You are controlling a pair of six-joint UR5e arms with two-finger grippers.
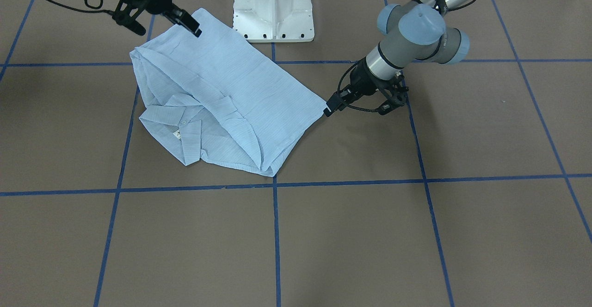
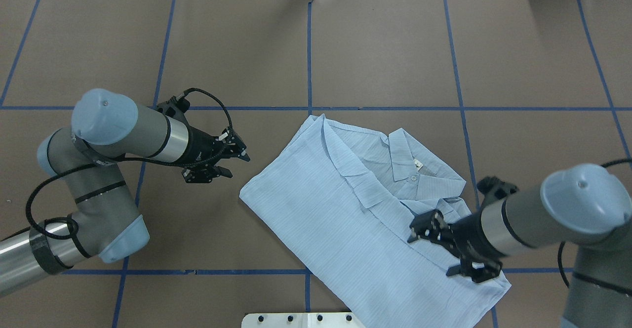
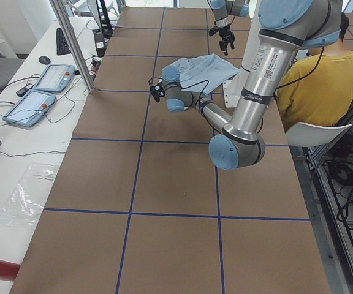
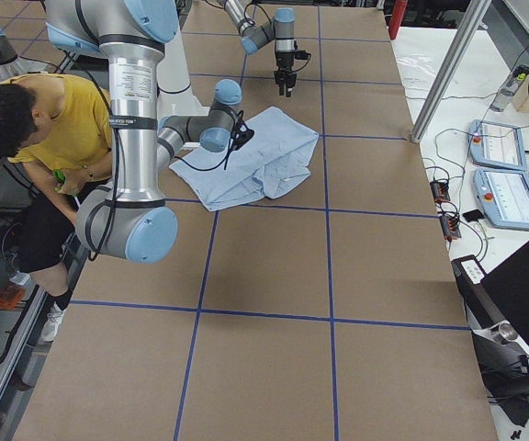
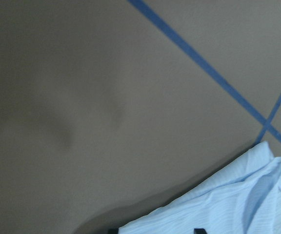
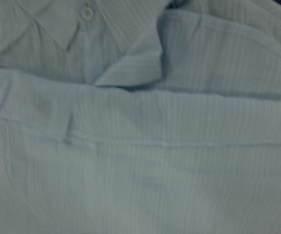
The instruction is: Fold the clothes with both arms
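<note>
The clothes are one light blue striped shirt (image 1: 222, 89) (image 2: 345, 209), lying partly folded on the brown table with collar and white label facing up. My left gripper (image 2: 238, 166) (image 1: 330, 105) is open, low beside the shirt's side corner. That corner (image 5: 228, 204) lies between its fingertips in the left wrist view. My right gripper (image 2: 437, 249) (image 1: 187, 22) is open, close over the shirt's end nearest the robot base. Blurred fabric and a collar button (image 6: 87, 12) fill the right wrist view. The shirt (image 3: 204, 64) (image 4: 255, 161) looks small in both side views.
The white pedestal base (image 1: 273, 6) (image 2: 296, 320) stands just behind the shirt. Blue tape lines (image 1: 275, 242) grid the table. A person in a yellow top (image 3: 317, 79) (image 4: 53, 129) sits behind the robot. Control pendants (image 3: 41, 79) (image 4: 499, 147) lie on a side table.
</note>
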